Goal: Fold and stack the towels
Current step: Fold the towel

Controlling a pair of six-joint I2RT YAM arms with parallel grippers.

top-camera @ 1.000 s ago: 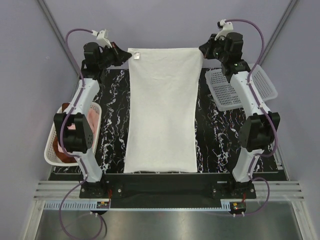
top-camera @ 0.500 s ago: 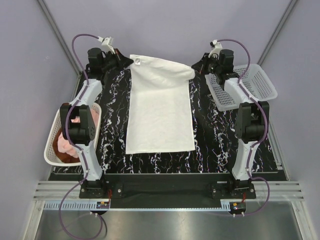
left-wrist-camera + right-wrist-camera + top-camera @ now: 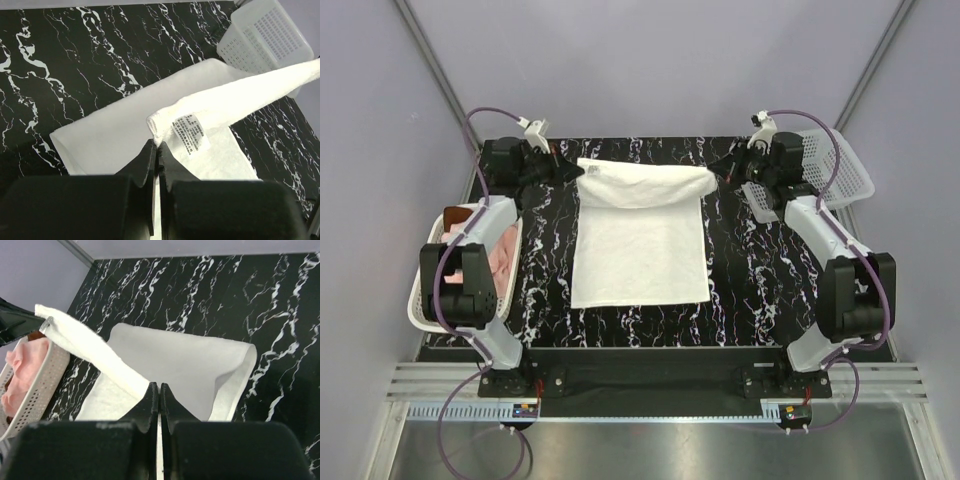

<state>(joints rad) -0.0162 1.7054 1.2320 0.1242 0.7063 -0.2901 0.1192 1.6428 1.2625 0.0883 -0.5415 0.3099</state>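
Note:
The white towel (image 3: 640,250) lies on the black marbled table, its far edge lifted and doubled back toward the near side. My left gripper (image 3: 575,172) is shut on its far left corner, beside the care label (image 3: 190,131). My right gripper (image 3: 716,172) is shut on its far right corner (image 3: 145,385). The lifted edge (image 3: 645,185) stretches between them above the lower layer. The pale pink towel (image 3: 500,262) and the rust-brown towel (image 3: 456,214) lie in the left basket.
A white mesh basket (image 3: 425,295) with the two other towels stands at the table's left edge. Another white mesh basket (image 3: 840,170) stands at the far right, behind my right arm; it also shows in the left wrist view (image 3: 265,37).
Both grippers have come down and toward the near side with the towel's far edge. The towel, hanging long before, now lies half folded on the table.

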